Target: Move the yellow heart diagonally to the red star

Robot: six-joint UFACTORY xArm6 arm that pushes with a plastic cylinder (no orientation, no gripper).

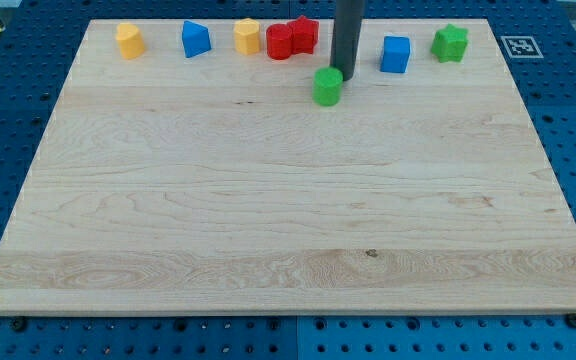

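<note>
Tool first: my tip [345, 76], a bare rod holding nothing, touches the green block [327, 86]. Judging the approach step, it must swing left (past the red blocks) to the yellow heart [247, 36], far left of the red star [303, 34] at the surface's [268, 220] top.

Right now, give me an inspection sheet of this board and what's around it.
Surface: wooden board, flat.
Job's things: yellow heart at the top left; red star top centre, touching a red cylinder.
Clutter: yellow block, blue block, blue cube, green star, green cylinder.
Gripper: none; my tip beside the green cylinder.
Cables: nothing seen.
Surroundings: blue perforated table, a marker tag.
</note>
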